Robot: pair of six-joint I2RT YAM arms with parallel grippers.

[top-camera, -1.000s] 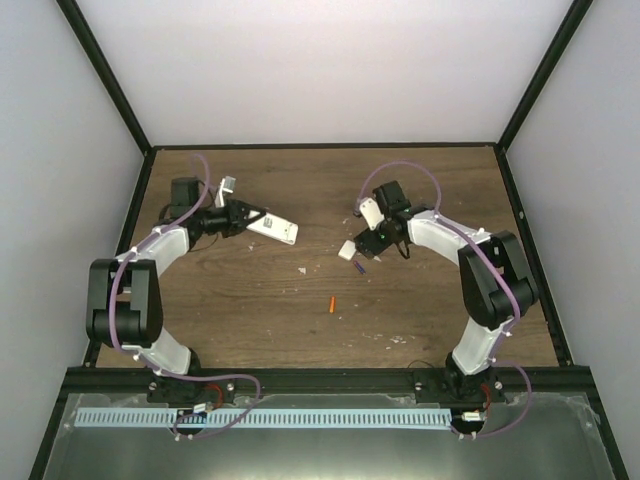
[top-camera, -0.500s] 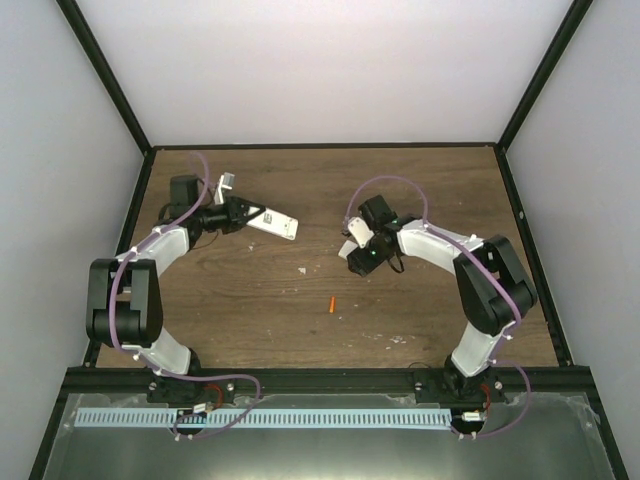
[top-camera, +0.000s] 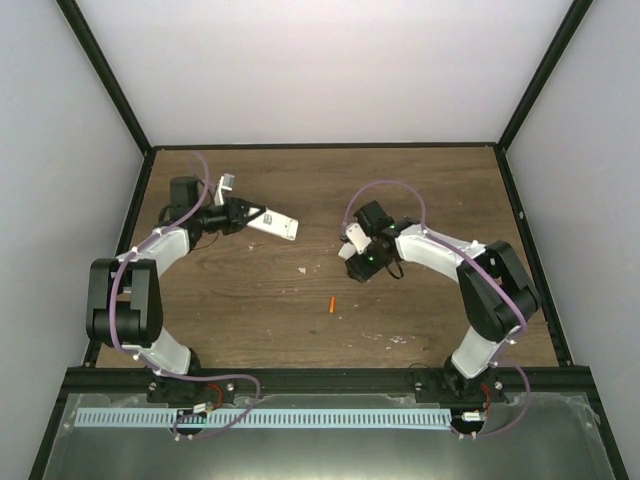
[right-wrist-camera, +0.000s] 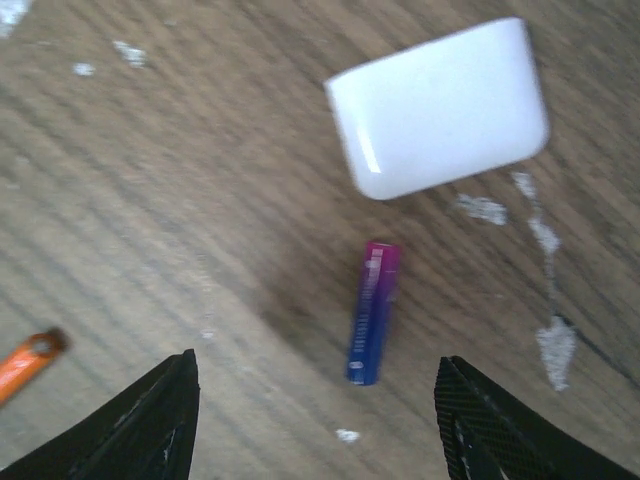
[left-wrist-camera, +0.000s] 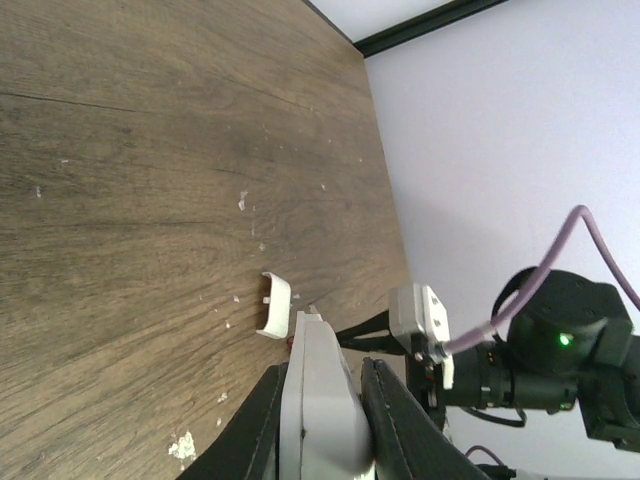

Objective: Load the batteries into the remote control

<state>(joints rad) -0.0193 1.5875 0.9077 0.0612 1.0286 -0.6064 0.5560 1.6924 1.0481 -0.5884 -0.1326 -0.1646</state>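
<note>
My left gripper (top-camera: 245, 217) is shut on the white remote control (top-camera: 274, 226), holding it by one end at the back left of the table; in the left wrist view the remote (left-wrist-camera: 318, 395) sits edge-on between the two fingers. My right gripper (right-wrist-camera: 320, 430) is open and hovers just above the purple battery (right-wrist-camera: 373, 312), which lies on the wood between its two spread fingers. The orange battery (top-camera: 331, 305) lies alone nearer the front; its tip also shows in the right wrist view (right-wrist-camera: 25, 362). From above, my right gripper (top-camera: 362, 265) hides the purple battery.
A small plain white cover piece (right-wrist-camera: 440, 105) lies just beyond the purple battery and also shows in the left wrist view (left-wrist-camera: 273, 305). Pale wood chips (top-camera: 303, 270) dot the table. A black frame (top-camera: 325, 146) and white walls bound the table.
My right gripper has moved left and forward to sit over the purple battery, now hidden from above. The left arm and the remote have not moved.
</note>
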